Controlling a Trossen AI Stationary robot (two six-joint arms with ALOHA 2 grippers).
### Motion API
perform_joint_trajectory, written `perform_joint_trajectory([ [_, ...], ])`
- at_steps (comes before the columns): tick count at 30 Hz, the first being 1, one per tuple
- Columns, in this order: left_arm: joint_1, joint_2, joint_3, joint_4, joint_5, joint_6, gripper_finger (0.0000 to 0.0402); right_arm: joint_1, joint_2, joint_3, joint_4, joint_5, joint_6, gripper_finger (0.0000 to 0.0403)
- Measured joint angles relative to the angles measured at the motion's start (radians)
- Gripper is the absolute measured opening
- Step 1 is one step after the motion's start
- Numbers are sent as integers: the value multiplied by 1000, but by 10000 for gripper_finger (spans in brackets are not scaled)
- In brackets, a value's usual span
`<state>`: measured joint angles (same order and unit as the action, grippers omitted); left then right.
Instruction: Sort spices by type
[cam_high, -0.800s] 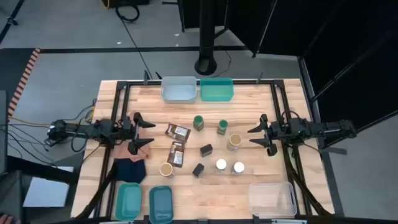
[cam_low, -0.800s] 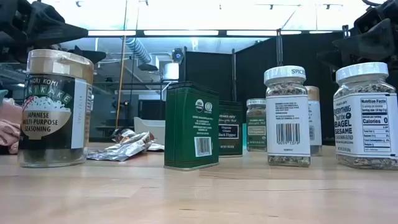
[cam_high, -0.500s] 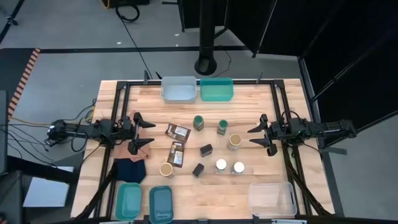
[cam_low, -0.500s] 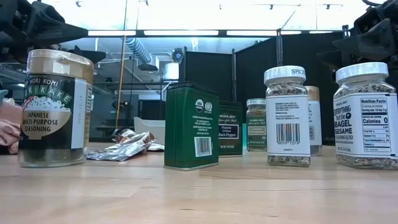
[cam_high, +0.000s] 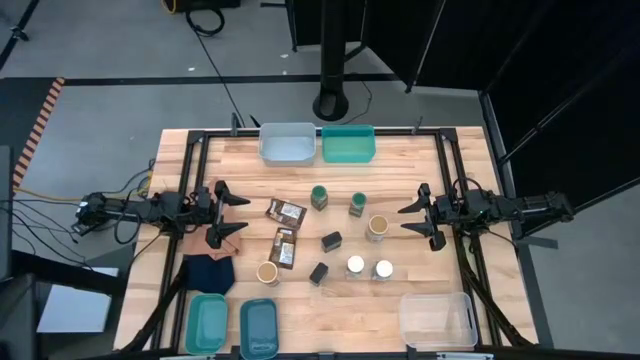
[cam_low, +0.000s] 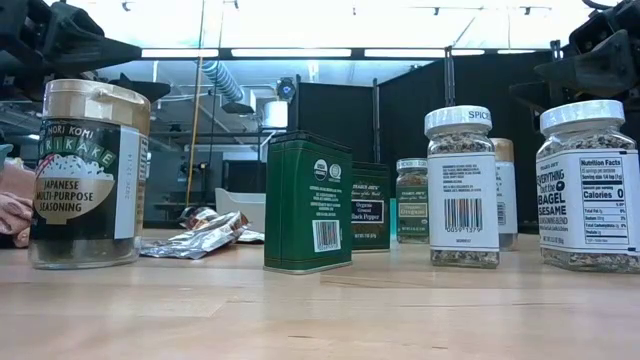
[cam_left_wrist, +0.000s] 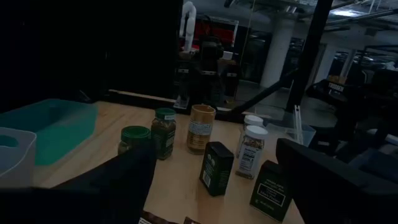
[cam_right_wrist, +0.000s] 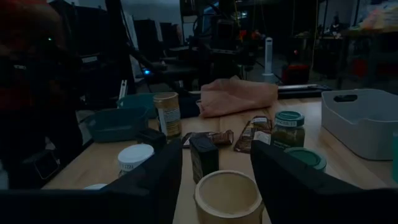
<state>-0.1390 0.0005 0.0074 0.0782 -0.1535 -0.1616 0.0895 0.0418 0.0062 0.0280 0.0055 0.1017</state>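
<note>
Both grippers empty and parted, right gripper (cam_high: 410, 216) probably lined up on the tan-topped jar (cam_high: 378, 228): approach level, straddle body below lid, left gripper (cam_high: 228, 215) waits.

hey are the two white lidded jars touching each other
Apart. The high view shows bare table between the left white-lidded jar and the right white-lidded jar; the low view shows dark background between them too.

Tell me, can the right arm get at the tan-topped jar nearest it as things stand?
Probably yes. The right gripper hangs open just beside the tan-topped jar, with bare table between them and nothing in its way.
</note>
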Motion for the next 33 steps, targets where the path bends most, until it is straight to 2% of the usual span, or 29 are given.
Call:
perform_joint_trajectory([
  [23,0,0,0,8,0,-6,335,0,0,0,0,0,0,200],
  [33,0,0,0,116,0,-160,335,0,0,0,0,0,0,200],
])
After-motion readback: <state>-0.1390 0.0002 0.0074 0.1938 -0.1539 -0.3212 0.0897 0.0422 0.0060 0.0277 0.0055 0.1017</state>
